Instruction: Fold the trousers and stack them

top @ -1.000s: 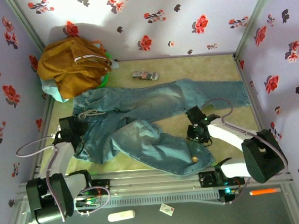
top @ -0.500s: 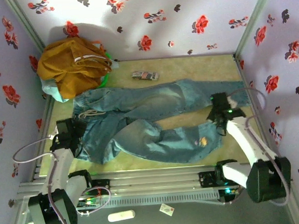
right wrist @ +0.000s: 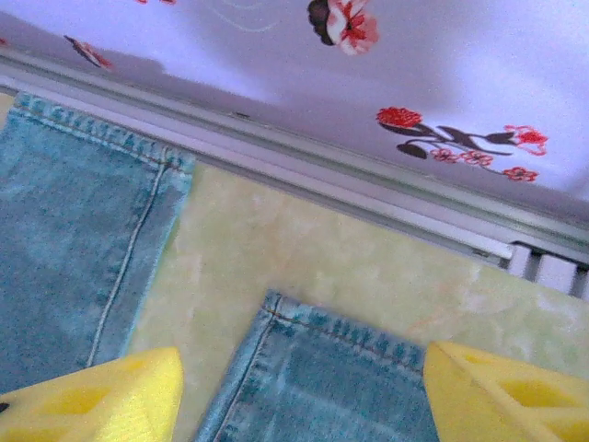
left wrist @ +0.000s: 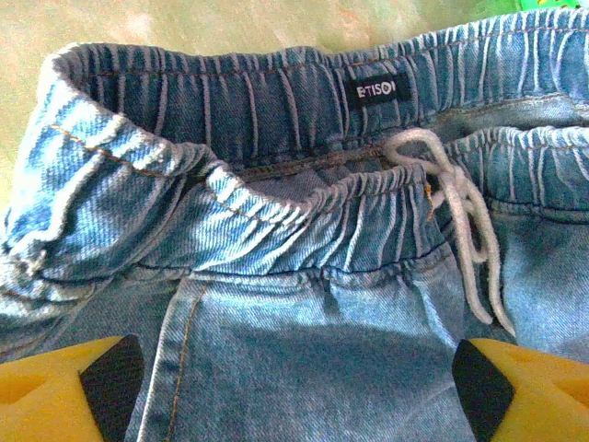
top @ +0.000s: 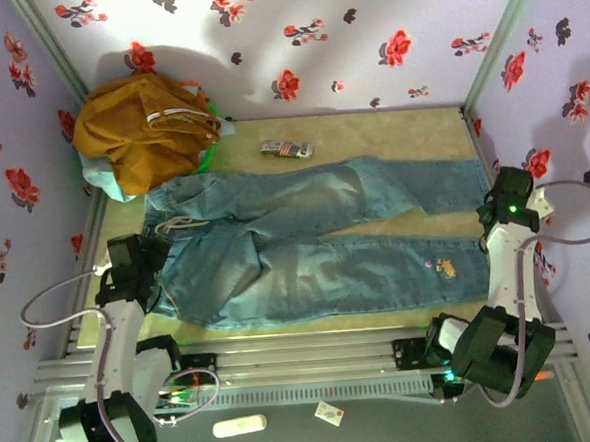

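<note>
Denim trousers (top: 317, 245) spread flat across the desk (top: 400, 134), 2 legs stretched toward my right end effector (right wrist: 299, 396), released wide near the hems (right wrist: 83, 230), my left end effector (left wrist: 296, 382) released too, hovering over the drawstring waistband (left wrist: 276, 207), mustard garment (top: 139, 125) heaped at the far-left corner

The trousers (top: 317, 250) are washed denim cloth, matt and faded pale along the creases, with raised stitched seams and a gathered, ribbed waistband. Their drawstring (left wrist: 442, 170) is soft pale cord, slightly fuzzy. The label (left wrist: 377, 90) is black woven cloth. The bench (top: 390, 135) has a smooth, mottled yellow-green surface with a faint sheen. Dull grey ribbed metal rails (top: 304, 361) run along its near edge. At the far left corner the mustard garment (top: 134, 131) is soft matt cloth. The left end effector (left wrist: 294, 391) and right end effector (right wrist: 299, 396) have fingers (left wrist: 46, 396) that look like matt yellow plastic.
</note>
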Tool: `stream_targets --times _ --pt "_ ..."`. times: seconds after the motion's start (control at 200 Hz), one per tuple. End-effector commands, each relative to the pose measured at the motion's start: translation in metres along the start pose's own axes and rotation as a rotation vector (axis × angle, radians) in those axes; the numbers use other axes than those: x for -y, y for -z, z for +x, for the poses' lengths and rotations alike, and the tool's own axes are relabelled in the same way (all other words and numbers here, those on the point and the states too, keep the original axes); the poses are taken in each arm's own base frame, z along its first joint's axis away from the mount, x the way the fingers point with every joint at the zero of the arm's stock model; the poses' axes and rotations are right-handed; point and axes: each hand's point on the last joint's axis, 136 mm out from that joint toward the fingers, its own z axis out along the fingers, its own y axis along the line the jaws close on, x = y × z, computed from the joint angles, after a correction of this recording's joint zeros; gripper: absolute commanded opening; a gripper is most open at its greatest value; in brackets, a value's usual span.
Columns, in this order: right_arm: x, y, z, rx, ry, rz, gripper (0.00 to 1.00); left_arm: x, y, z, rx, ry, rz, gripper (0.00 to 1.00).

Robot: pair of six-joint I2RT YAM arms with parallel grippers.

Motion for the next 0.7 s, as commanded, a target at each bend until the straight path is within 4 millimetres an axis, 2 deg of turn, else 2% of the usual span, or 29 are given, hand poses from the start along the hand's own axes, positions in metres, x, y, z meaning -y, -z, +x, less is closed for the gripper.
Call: stream_targets --times 0.0,0.05,0.095,0.175,0.265,0.32,0.385,0.445,0.53,0.615,0.695 --pt "-0.051 0.027 0.010 -0.044 0.050 -0.230 0.70 -0.003 0.005 0.002 -0.009 -0.015 0.000 0.91" --pt "-0.078 0.040 0.036 -0.082 0.145 -0.308 0.70 0.007 0.004 0.002 -0.015 -0.025 0.042 0.90" --pt "-0.102 0.050 0.070 -0.137 0.233 -0.386 0.68 0.017 0.002 0.003 -0.024 -0.041 0.066 0.88" --pt "-0.133 0.054 0.138 -0.274 0.321 -0.509 0.61 0.041 -0.002 0.006 -0.043 -0.106 0.104 0.85" --pt "-0.152 0.052 0.207 -0.395 0.391 -0.580 0.52 0.066 -0.011 0.016 -0.081 -0.187 0.131 0.82" --pt "-0.156 0.048 0.239 -0.437 0.443 -0.575 0.47 0.080 -0.021 0.026 -0.102 -0.243 0.149 0.82" --pt "-0.161 0.045 0.268 -0.489 0.495 -0.576 0.44 0.085 -0.039 0.037 -0.128 -0.275 0.141 0.77" --pt "-0.165 0.043 0.286 -0.523 0.519 -0.585 0.43 0.078 -0.058 0.041 -0.127 -0.274 0.101 0.70" --pt "-0.166 0.040 0.293 -0.541 0.536 -0.582 0.43 0.058 -0.073 0.043 -0.112 -0.230 0.033 0.68" --pt "-0.165 0.040 0.284 -0.505 0.567 -0.566 0.46 0.027 -0.072 0.046 -0.091 -0.159 -0.046 0.69" --pt "-0.161 0.037 0.266 -0.457 0.574 -0.531 0.52 -0.015 -0.060 0.047 -0.068 -0.093 -0.183 0.70"
